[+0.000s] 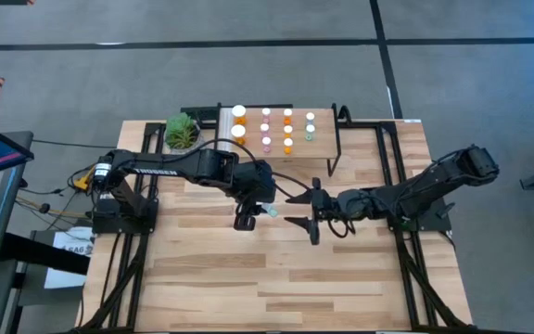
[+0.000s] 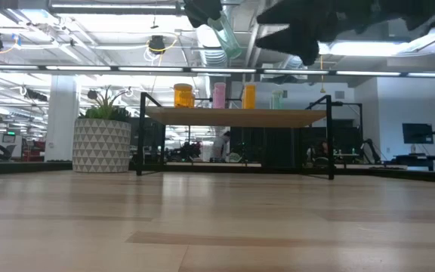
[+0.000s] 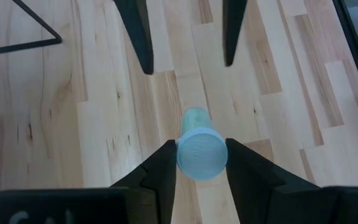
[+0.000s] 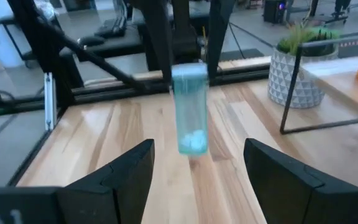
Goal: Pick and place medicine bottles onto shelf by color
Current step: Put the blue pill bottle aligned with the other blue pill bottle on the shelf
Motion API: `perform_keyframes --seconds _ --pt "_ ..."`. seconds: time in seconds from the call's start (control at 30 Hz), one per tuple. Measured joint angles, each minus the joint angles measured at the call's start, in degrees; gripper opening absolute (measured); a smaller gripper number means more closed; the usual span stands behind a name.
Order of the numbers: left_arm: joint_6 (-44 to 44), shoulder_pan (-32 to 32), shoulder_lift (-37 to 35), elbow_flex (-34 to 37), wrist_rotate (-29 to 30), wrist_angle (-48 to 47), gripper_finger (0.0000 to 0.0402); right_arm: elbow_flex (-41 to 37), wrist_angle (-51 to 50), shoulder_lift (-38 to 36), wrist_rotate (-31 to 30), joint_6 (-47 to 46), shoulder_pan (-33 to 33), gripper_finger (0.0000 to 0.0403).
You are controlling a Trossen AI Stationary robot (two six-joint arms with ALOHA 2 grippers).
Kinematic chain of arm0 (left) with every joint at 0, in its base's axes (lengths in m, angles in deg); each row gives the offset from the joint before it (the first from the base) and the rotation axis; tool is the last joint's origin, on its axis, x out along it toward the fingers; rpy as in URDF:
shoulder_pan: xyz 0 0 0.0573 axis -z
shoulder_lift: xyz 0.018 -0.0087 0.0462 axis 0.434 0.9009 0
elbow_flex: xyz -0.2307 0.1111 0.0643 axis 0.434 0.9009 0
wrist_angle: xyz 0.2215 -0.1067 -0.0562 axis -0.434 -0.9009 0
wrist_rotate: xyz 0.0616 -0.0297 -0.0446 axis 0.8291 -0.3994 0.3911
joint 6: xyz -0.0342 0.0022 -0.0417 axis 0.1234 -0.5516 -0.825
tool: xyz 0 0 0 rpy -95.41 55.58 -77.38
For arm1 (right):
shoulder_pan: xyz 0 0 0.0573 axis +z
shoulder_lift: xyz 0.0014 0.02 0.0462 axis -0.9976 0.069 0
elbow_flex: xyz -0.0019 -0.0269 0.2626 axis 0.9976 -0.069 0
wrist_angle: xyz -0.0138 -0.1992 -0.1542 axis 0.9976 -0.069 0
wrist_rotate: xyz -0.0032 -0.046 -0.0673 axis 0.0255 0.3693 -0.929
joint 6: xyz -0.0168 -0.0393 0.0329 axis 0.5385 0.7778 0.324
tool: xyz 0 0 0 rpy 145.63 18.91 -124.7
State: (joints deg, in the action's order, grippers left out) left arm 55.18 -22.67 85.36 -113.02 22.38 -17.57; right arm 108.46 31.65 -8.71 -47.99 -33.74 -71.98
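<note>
Left gripper (image 1: 265, 210) pinches a teal bottle (image 3: 199, 149) mid-table, right gripper (image 1: 297, 208) spread wide at its 3 o'clock. Looks like handover; next, right closes on it.

Two dark jointed arms, tapered black fingers (image 4: 124, 180), white lettering

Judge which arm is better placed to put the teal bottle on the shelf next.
Left, probably. The left gripper is shut on the teal bottle, lifted off the table, nearer the shelf. The right gripper faces it open and empty.
</note>
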Motion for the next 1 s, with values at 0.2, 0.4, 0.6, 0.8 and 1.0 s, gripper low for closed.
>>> perform_keyframes --seconds 0.2,0.4,0.6,0.8,1.0 --pt "0.0 0.0 0.0 0.0 0.0 0.4 0.0107 1.6 -0.6 2.0 1.3 0.3 0.0 0.0272" --pt "-0.3 0.0 0.0 0.0 0.0 0.8 0.0107 6.3 0.0 6.8 4.1 0.8 -1.5 0.0272" --pt "-0.7 0.1 0.0 0.0 -0.1 0.8 0.0107 10.3 -3.0 11.2 5.8 0.2 -3.6 0.0272" --pt "-0.6 0.8 0.0 0.0 -0.1 -0.2 0.0107 11.8 -4.2 12.0 6.0 0.2 -3.6 0.0262" --pt "-0.6 0.8 0.0 0.0 -0.1 -0.6 0.0107 11.8 -5.3 11.1 6.1 0.2 -3.6 0.0218"
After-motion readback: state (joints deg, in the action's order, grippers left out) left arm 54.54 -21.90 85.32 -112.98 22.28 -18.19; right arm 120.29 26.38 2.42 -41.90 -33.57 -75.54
